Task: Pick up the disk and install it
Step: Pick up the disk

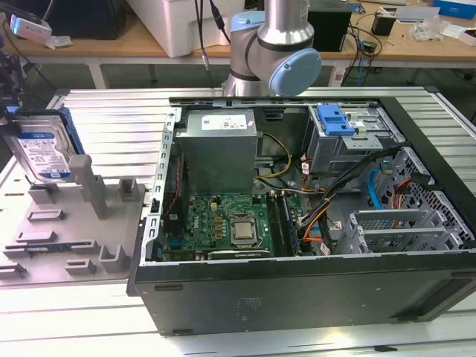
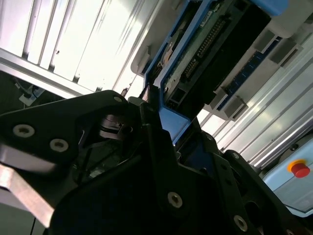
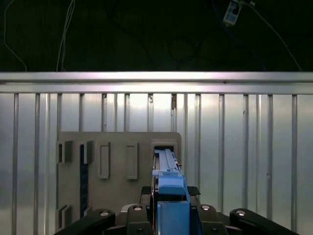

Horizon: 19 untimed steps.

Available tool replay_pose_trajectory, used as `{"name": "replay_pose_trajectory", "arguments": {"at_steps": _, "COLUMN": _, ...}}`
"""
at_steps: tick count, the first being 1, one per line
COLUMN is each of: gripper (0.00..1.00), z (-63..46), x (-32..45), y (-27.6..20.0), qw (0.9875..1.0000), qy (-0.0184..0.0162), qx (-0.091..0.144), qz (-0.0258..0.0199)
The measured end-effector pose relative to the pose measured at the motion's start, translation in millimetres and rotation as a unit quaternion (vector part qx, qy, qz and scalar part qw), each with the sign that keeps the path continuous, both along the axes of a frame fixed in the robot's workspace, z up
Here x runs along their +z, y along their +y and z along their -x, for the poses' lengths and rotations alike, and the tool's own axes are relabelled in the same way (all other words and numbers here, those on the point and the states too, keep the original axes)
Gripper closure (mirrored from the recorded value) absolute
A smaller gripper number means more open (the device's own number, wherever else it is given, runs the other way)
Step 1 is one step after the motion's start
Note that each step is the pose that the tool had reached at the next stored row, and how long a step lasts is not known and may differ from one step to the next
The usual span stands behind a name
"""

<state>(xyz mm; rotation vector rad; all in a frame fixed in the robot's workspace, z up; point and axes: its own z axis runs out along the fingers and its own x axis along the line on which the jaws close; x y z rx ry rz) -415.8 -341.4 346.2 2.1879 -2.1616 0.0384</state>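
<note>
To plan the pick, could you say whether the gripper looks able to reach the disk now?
Yes, it seems so: the gripper is opening around the disk at its blue frame, above the grey fixture.

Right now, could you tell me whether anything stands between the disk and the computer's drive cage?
Yes. The disk, at the exterior view's left, is outside the computer case; its side wall and the power supply lie between it and the drive cage.

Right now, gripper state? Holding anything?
Gripper: opening, with the disk upright between its fingers.
</note>
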Motion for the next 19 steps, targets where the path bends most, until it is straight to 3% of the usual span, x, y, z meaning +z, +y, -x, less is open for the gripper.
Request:
{"name": "replay_pose_trajectory", "arguments": {"at_steps": 15, "gripper": 0.63, "z": 0.0, "x": 23.6, "y": 0.0, "qw": 1.0, "qy": -0.0002, "qx": 0.0, "qz": 0.0014}}
{"name": "replay_pose_trajectory", "arguments": {"at_steps": 19, "gripper": 0.63, "z": 0.0, "x": 34.4, "y": 0.0, "qw": 1.0, "qy": -0.0003, "qx": 0.0, "qz": 0.002}}
